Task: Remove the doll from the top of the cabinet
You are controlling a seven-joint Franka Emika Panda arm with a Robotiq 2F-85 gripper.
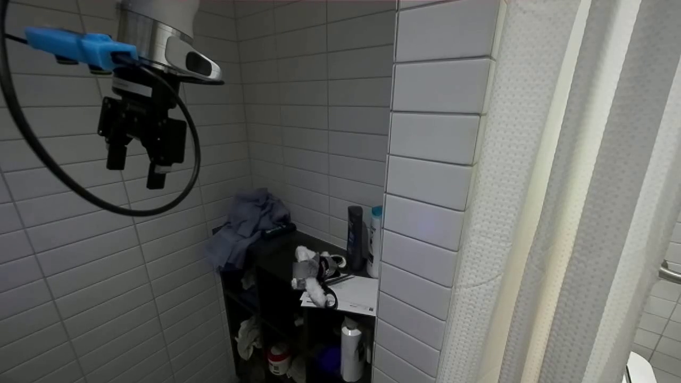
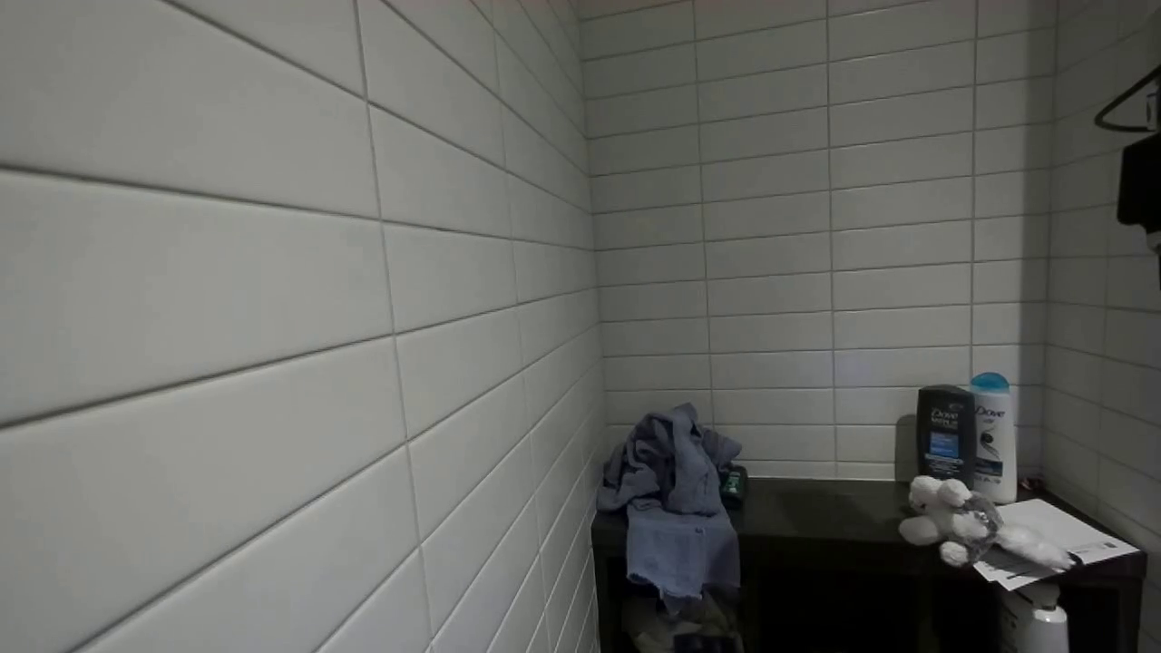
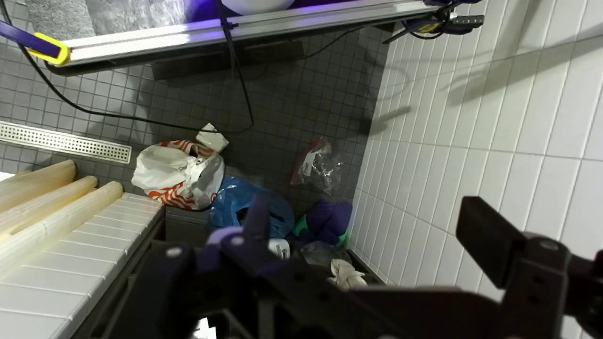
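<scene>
Status: removal judged not begun. Doll (image 2: 966,526) rests on top of the cabinet (image 2: 816,508), towards the right and close to the near edge, lying partly over a white sheet (image 1: 355,292); both exterior views agree on this. Dark bottle (image 2: 945,431) and blue-capped white bottle (image 2: 996,453) stand upright on its far side; whether the doll touches either cannot be told. Blue-grey cloth heap (image 1: 250,223) sits well apart, at the left end. Gripper (image 1: 136,171) hangs well above the cabinet top and well apart from the doll; jaws apart with nothing between them, per an exterior view and the wrist view. The doll is not recognisable in the wrist view. Done: nothing of the task proper, though the jaws look ready to receive something. Left, by my reading: the whole sequence, i.e. reach across to the right, come down over the doll, grasp it, lift it off the sheet, carry it away from the cabinet. Destination not given in the task sentence. Possible trouble: the sheet could be pinched along with the doll, or the dark bottle knocked, both being so near.
</scene>
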